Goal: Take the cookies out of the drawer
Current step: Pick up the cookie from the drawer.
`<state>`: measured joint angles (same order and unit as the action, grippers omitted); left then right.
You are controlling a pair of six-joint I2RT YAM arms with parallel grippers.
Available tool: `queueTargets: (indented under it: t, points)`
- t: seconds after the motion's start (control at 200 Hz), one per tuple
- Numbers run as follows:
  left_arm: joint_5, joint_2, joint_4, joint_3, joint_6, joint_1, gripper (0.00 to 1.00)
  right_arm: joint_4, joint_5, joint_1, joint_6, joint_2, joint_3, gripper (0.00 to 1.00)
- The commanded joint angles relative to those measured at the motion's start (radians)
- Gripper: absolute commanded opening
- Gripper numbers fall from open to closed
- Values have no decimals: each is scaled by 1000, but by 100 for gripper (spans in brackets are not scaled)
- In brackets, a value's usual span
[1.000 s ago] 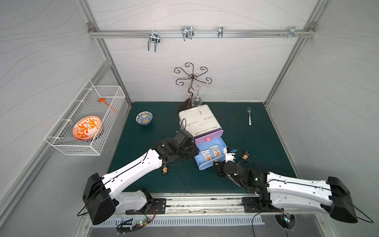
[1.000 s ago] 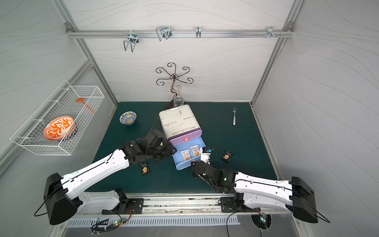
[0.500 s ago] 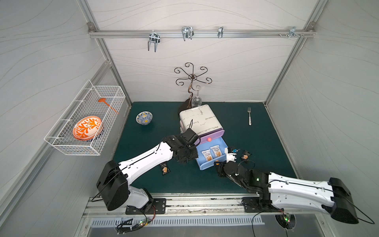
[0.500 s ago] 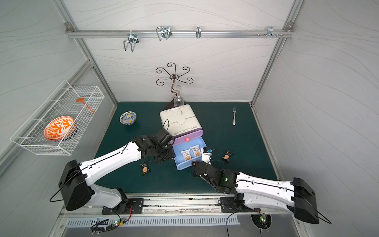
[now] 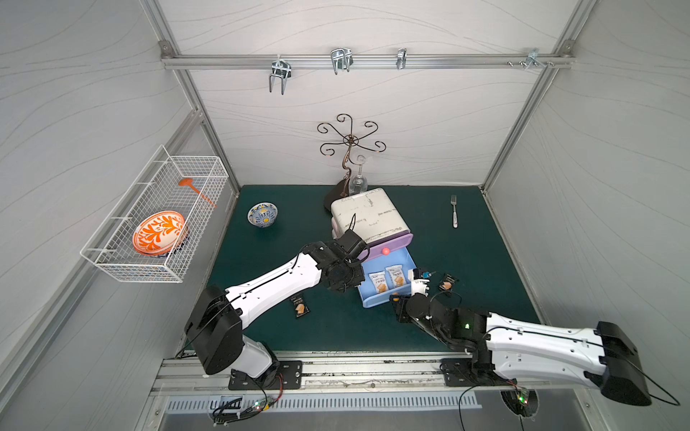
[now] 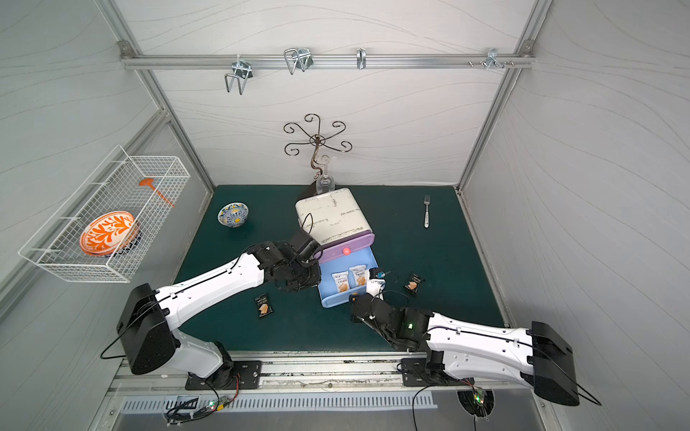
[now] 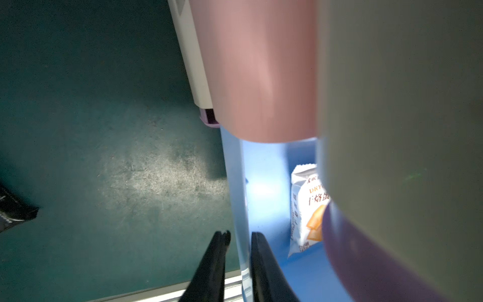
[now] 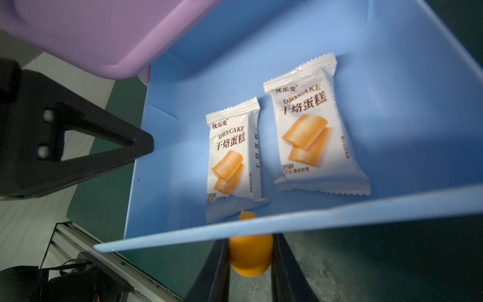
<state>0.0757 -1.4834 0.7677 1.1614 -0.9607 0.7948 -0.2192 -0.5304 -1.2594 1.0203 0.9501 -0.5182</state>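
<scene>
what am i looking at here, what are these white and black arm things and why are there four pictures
Those are two robot arms bolted at the front of a green table, each ending in a two-fingered gripper. Two pictures come from a camera pair overhead; the two close-ups come from a camera on each wrist. On the table stands a small drawer box with its blue drawer pulled out, two white cookie packets inside. Two black packets lie on the table, plus a bowl and a fork. The right gripper is clamped on the drawer's orange knob. The left gripper straddles the drawer's side wall; whether it pinches it is unclear.
</scene>
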Motion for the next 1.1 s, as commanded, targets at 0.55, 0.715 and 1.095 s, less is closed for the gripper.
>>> queueTargets:
  t: [0.55,0.715,1.095]
  points:
    - [20,-34,-41,30,36,5,0,-96,-69,-1,-13,-79,-20,23]
    - [25,-38,-47,34,30,6,0,-116,-65,-1,-22,-89,-31,44]
    - [22,-51,-45,48,31,5,0,-261,-78,4,-48,-211,-70,74]
